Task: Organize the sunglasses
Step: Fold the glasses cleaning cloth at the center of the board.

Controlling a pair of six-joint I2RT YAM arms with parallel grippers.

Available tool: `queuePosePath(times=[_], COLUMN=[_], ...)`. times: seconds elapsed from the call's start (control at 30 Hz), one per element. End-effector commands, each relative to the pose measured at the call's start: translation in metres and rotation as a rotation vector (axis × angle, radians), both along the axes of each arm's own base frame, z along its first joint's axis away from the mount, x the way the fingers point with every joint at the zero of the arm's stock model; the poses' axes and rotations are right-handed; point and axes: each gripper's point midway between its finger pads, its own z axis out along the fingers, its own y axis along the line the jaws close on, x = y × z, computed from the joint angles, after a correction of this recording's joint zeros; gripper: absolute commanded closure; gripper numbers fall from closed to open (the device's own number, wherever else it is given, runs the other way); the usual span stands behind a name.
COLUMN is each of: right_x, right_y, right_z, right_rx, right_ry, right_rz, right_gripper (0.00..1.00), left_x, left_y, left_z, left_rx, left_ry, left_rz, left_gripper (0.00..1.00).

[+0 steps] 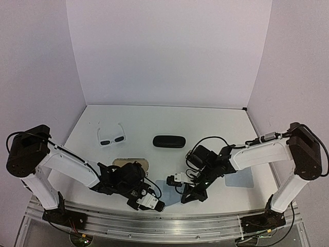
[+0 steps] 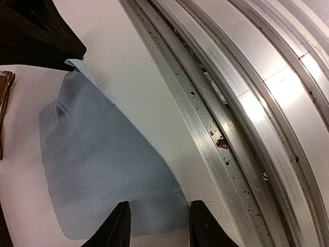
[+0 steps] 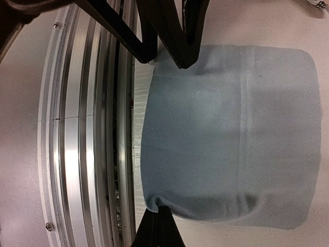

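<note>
Blue cloth [image 3: 231, 134] logged as soft matt fabric, faintly creased (puckered at its 7 o'clock corner in the right wrist view). Table [image 1: 205, 123] marked smooth, matt white. Rail [image 2: 221, 128], at 6 o'clock of the cloth, noted as brushed metal, bright sheen, speckled with grime. Brown sunglasses [image 2: 6, 87] frame seen as glossy plastic. White sunglasses [image 1: 111, 138] taken as plastic. Black case [image 1: 169, 141] recorded matt, slight sheen.
</note>
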Motion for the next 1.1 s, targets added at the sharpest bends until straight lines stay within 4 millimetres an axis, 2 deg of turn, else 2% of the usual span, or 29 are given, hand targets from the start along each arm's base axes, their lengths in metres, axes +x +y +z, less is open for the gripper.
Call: queuePosePath(times=[0.0, 0.17, 0.4, 0.53, 0.77, 0.93, 1.07], right_x=[0.005, 0.009, 0.017, 0.018, 0.015, 0.013, 0.005], right_y=[0.014, 0.017, 0.019, 0.018, 0.016, 0.009, 0.005], right_z=[0.028, 0.038, 0.046, 0.046, 0.042, 0.034, 0.030], right_rx=[0.079, 0.110, 0.129, 0.129, 0.119, 0.088, 0.062], right_ry=[0.009, 0.011, 0.013, 0.017, 0.036, 0.045, 0.111], right_rz=[-0.003, -0.011, -0.034, -0.036, -0.042, -0.058, -0.077], right_gripper=[1.00, 1.00, 1.00, 1.00, 1.00, 1.00, 1.00], left_x=[0.001, -0.004, -0.006, -0.007, 0.001, 0.011, 0.010], left_y=[0.021, 0.026, 0.026, 0.025, 0.020, 0.017, 0.010], left_z=[-0.026, -0.030, -0.027, -0.027, -0.026, -0.012, 0.011], left_rx=[0.106, 0.140, 0.135, 0.134, 0.125, 0.125, 0.100], left_ry=[-0.016, 0.011, 0.039, 0.041, 0.034, 0.064, 0.146], left_rz=[0.009, 0.003, 0.017, 0.012, 0.048, 0.111, 0.160], left_gripper=[0.61, 0.61, 0.66, 0.81, 1.00, 1.00, 1.00])
